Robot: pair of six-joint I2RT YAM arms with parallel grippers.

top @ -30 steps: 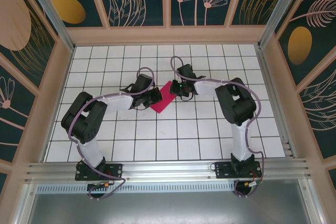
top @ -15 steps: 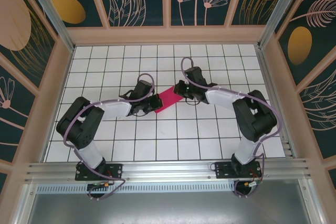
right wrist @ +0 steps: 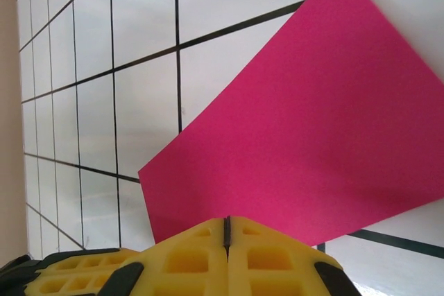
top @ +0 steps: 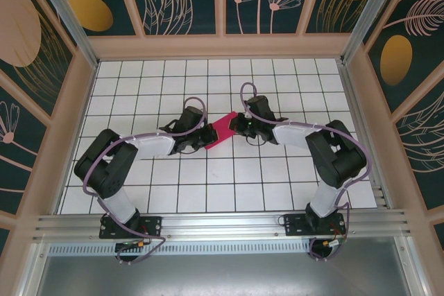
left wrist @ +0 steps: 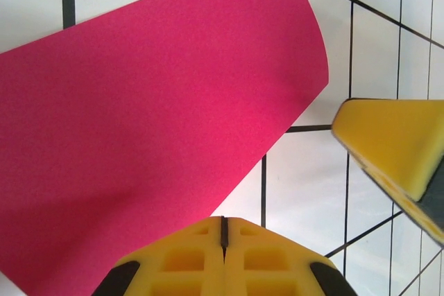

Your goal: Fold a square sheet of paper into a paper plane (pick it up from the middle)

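The square sheet of paper (top: 220, 130) is magenta-pink and folded into a narrow doubled strip. It hangs slantwise between both grippers over the middle of the grid table. My left gripper (top: 207, 136) is shut on its lower-left end, and in the left wrist view the jaws (left wrist: 223, 221) meet at the edge of the paper (left wrist: 152, 116). My right gripper (top: 234, 124) is shut on the upper-right end, its jaws (right wrist: 227, 221) closed over the edge of the paper (right wrist: 312, 123). One yellow finger of the right gripper (left wrist: 392, 140) shows in the left wrist view. No paper plane shape shows.
The white gridded table (top: 208, 192) is boxed in by wooden frame walls (top: 76, 102) on the left, back and right. An aluminium rail (top: 222, 225) runs along the near edge by the arm bases.
The right gripper has risen and turned. The paper went from a broad slanted patch to a slimmer strip, shifted slightly right. Both grippers stayed shut.
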